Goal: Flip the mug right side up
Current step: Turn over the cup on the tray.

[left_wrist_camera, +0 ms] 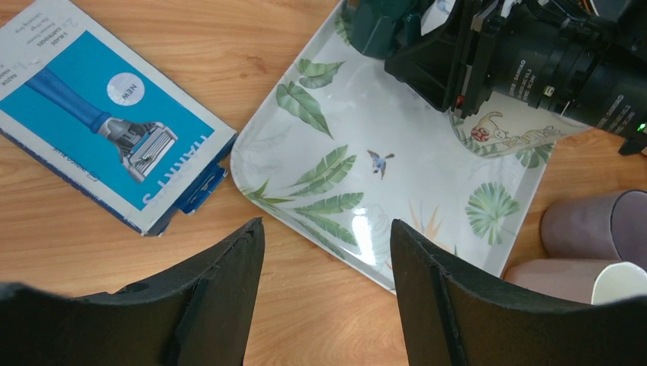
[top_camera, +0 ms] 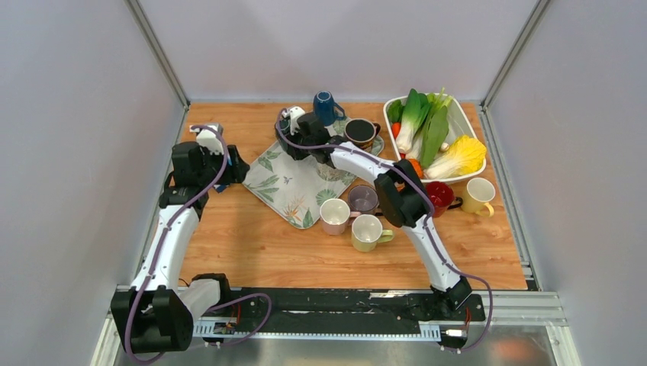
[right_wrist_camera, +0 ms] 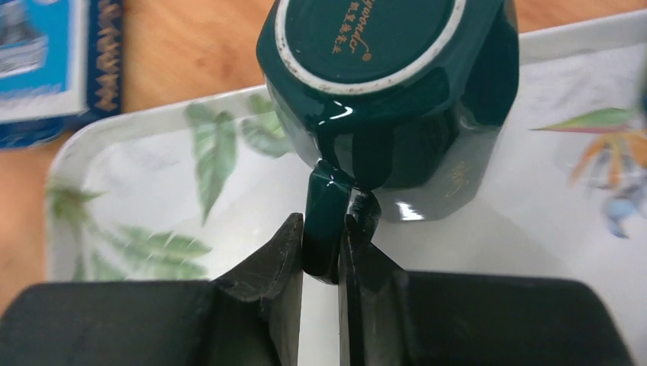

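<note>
Two arms reach over the wooden table; the right gripper is clenched on the handle of the dark green mug, its two black fingers pressed against either side of the loop; the mug is upside down over the leaf-patterned tray, toward the tray's far corner, its white-ringed base with gold lettering turned up to the wrist camera; whether its mouth touches the tray cannot be told; the left gripper hangs released, jaws wide apart with nothing between them, above the tray's left corner and the bare wood beside it; a blue razor box lies flat on the table just beside that corner; at the tray's back edge stands a blue mug, and on the tray's back right part a dark mug; near the tray's front edge sit a pink mug, a mauve mug and a pale green mug; a white basket of vegetables sits at the far right.
</note>
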